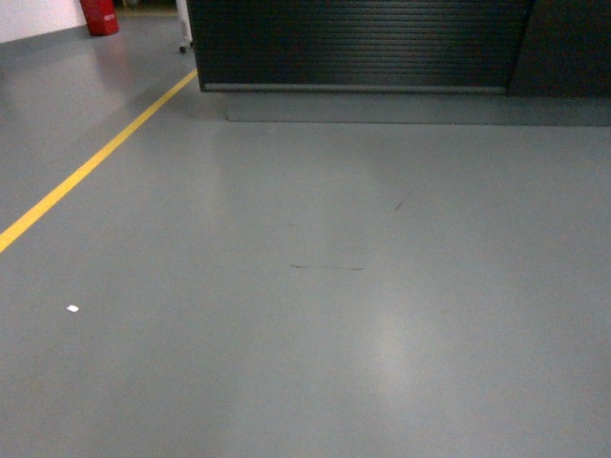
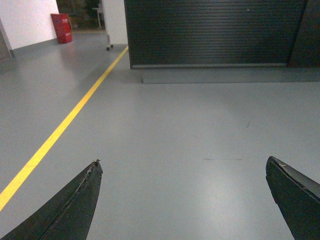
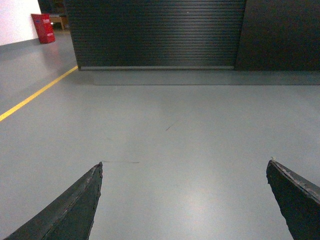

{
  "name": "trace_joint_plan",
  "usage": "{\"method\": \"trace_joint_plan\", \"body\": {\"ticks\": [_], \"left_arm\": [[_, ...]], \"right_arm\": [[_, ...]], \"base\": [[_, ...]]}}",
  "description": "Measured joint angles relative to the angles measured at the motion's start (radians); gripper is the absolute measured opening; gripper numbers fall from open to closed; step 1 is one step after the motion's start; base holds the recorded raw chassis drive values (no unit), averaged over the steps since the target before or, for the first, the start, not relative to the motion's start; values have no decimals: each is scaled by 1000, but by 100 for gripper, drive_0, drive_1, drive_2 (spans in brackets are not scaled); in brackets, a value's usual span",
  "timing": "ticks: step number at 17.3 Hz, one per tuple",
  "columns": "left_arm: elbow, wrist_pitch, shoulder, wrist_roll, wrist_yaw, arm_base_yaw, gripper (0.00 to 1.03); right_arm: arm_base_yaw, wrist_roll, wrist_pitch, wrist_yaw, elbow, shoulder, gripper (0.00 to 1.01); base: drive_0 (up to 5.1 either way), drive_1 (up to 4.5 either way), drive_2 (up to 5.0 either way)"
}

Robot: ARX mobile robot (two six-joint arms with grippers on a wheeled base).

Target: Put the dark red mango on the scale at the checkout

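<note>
Checkout (image 1: 363, 43): stood ahead, ribbed black front facing the robot.
Left gripper (image 2: 182, 192): fingers spread wide, holding nothing.
Right gripper (image 3: 184, 192): likewise spread, holding nothing.
Yellow line (image 1: 91, 162): ran left of the checkout.

A shop floor or store-like hall, by the look of it: a broad, smooth grey floor (image 1: 315, 315) with a painted yellow line (image 1: 91, 164) running along its left side, as in commercial premises. Ahead stands the checkout (image 1: 363, 43), its black front panel ribbed horizontally (only the lower part shows). A red container (image 1: 99, 15) sits by a white wall (image 2: 27, 20) at far left.
</note>
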Motion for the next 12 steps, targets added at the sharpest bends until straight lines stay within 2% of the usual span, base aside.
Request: {"method": "trace_joint_plan", "body": {"ticks": [12], "left_arm": [[0, 2, 0, 0, 0, 0, 98]], "right_arm": [[0, 0, 0, 1, 0, 0, 98]], "base": [[1, 431, -430]]}}
